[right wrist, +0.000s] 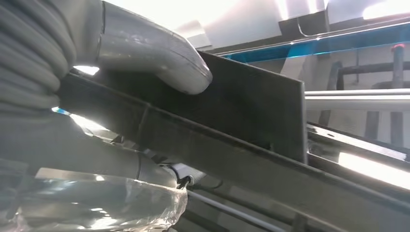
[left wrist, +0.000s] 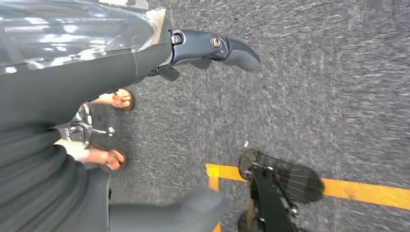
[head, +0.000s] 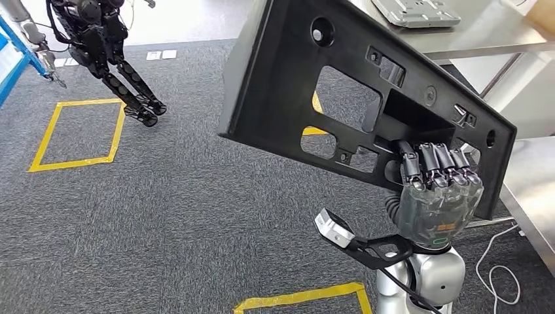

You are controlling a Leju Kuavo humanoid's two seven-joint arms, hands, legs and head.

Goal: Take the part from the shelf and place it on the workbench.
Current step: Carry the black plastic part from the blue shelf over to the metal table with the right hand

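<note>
Part: large black plastic panel (head: 288,78) with cut-outs, held tilted in the air above the grey carpet (head: 163,209), near the steel workbench (head: 478,36).
Right hand (head: 437,190): clasped the panel's lower edge, thumb (right wrist: 159,53) pressed on its face.
Left hand (left wrist: 145,63): hung over carpet, fingers apart, nothing held.
Floor: yellow tape (head: 78,134) squares.

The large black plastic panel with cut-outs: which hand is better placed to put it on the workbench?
The right hand: it already grips the large black plastic panel, near the steel workbench. The left hand hangs over the carpet, holding nothing.
</note>
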